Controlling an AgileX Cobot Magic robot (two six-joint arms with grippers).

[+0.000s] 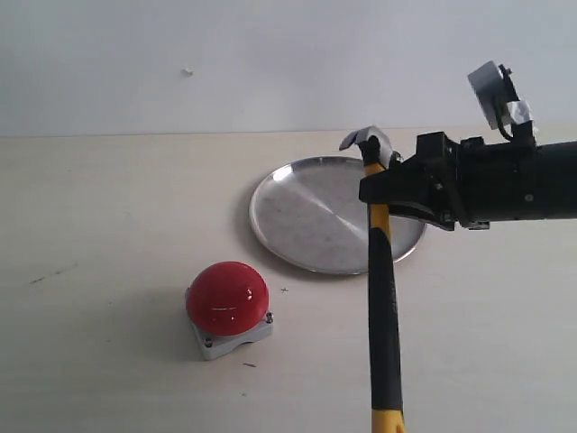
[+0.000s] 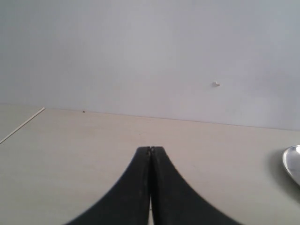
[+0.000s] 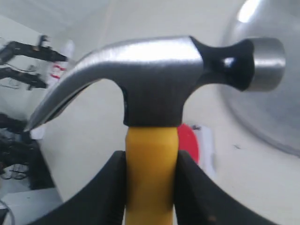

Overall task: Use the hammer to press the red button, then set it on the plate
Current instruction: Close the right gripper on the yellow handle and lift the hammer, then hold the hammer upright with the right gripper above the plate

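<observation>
My right gripper (image 1: 379, 194) is shut on the hammer (image 1: 382, 298), clamping the yellow neck just below the steel head (image 3: 154, 70). The hammer hangs lifted off the table, its head up over the right rim of the plate (image 1: 297, 212) and its black-and-yellow handle pointing toward the front edge. In the right wrist view my right gripper (image 3: 151, 161) squeezes the yellow shaft from both sides. The red button (image 1: 227, 298) sits on its grey base at front left of the plate; a sliver of the red button (image 3: 190, 140) shows behind the shaft. My left gripper (image 2: 150, 151) is shut on nothing.
A pale wooden table (image 1: 108, 207) runs back to a plain white wall (image 1: 270, 63). The plate's edge (image 2: 293, 164) shows at the side of the left wrist view. Dark stands and equipment (image 3: 23, 93) appear beyond the table in the right wrist view.
</observation>
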